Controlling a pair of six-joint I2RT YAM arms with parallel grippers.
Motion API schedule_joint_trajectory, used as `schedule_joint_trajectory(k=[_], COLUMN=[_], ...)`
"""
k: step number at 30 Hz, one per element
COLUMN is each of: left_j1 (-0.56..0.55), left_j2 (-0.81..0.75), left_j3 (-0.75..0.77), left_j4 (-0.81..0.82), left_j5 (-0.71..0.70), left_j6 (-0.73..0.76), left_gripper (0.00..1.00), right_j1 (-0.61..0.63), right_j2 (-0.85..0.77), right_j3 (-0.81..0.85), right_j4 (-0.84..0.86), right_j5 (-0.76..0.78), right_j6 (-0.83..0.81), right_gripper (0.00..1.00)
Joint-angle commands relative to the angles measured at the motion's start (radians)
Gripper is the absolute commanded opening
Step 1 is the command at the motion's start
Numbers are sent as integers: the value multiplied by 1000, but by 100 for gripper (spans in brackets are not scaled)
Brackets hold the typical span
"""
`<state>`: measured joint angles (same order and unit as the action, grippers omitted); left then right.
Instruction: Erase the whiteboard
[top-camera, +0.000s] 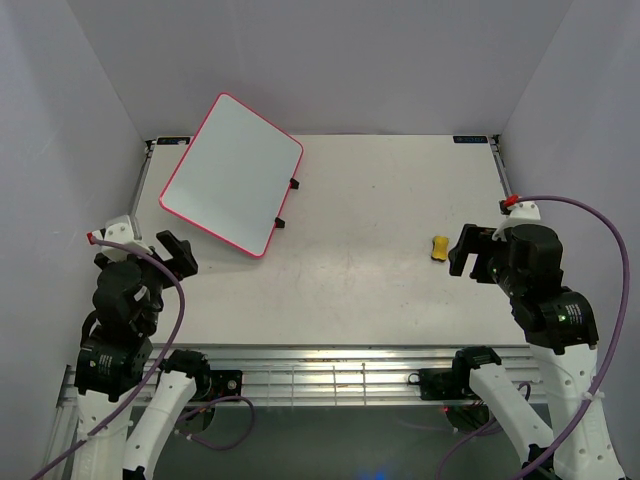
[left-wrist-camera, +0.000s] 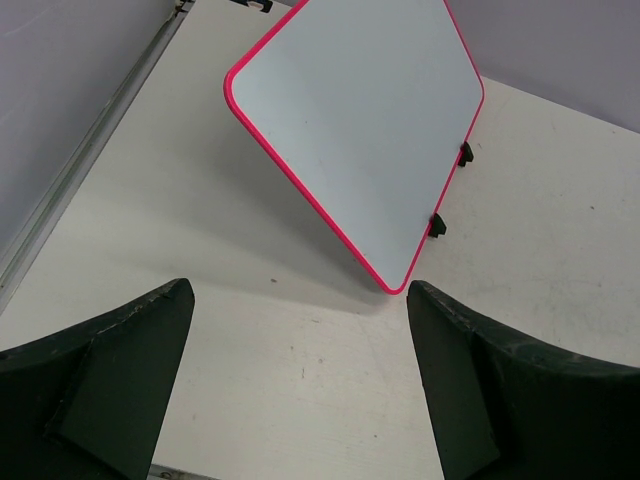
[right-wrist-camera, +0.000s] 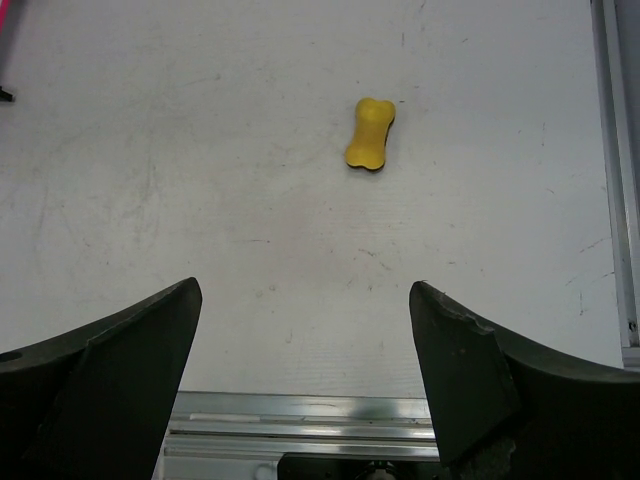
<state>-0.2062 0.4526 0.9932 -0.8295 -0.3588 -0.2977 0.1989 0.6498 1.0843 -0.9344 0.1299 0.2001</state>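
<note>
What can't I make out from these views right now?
- Whiteboard far corner: left wrist view, cut off by the top edge.
- Faint leftover ink on it: top view, too small to tell.
- Whiteboard in the right wrist view: only a pink sliver at the left edge.
- Yellow eraser underside: top and right wrist views, hidden by its own body.

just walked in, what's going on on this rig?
Nothing is being handled right now. The whiteboard sits at the far left of the table, and no writing shows on it in either view. The yellow eraser lies on the table by itself, just in front of the right gripper. The left gripper points toward the board's near corner. Both sets of fingers are open and empty.
</note>
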Motion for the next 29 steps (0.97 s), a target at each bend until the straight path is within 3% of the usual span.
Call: schedule_joint_trajectory(k=[1,8,13,18,29], left_j1=[-4,-5,-5,-5,-4], left_j2=[5,18,34,31,38], left_j3=[-1,4,-18,-44,-77], left_j4=[24,35,49,72,119], left_j5=[-2,-15,-115,-59,-77], left_j6=[-15,-6,-52,-23,-24], left_gripper=[98,98,98,98,98], right_j1=[5,5,5,4,5], right_j2=[-6,-13,-27,-36,-26], right_j3=[22,-9,-46,-70,-86], right_j4=[35,75,104,124,128], right_j5=[36,45,45,59,57], right_j6=[-18,-42,-56,-79,-85], right_gripper=[90,90,90,90,90])
